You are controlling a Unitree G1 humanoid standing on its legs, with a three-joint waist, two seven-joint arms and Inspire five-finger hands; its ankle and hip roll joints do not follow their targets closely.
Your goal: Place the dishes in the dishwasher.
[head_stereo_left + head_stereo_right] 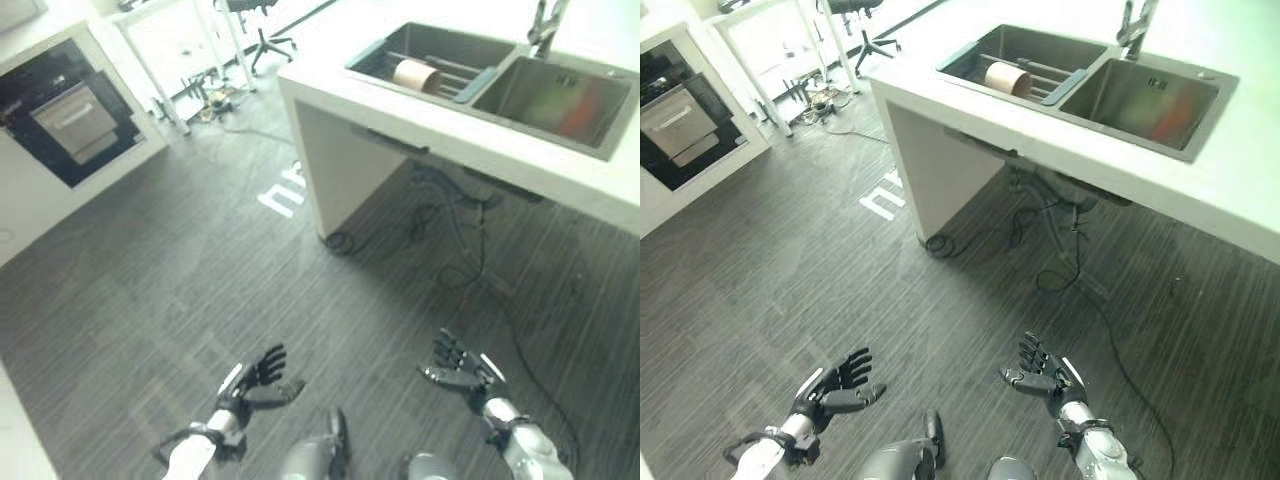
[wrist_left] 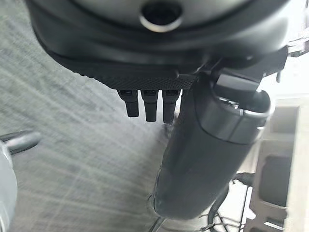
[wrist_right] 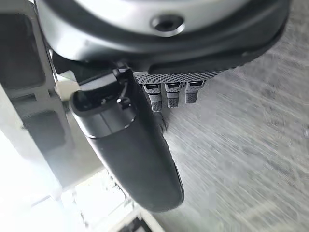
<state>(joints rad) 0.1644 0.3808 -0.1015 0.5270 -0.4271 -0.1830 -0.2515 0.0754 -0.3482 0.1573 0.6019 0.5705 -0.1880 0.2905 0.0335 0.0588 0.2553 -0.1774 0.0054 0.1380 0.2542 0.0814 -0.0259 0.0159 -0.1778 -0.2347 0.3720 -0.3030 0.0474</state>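
Over bare floor [image 1: 150, 300] — left hand [image 1: 255, 382], right hand [image 1: 458, 364] spread, empty — counter edge [image 1: 300, 95] well ahead.

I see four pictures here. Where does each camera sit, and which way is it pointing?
Left eye view: on the head, looking down at the dark striped floor, white counter with steel double sink and tan cup; both open hands, left hand, right hand.
Right eye view: beside it, same scene, slightly shifted.
Left wrist view: along the left hand, floor beyond.
Right wrist view: along the right hand, floor beyond.
Both wrist views share the floor.
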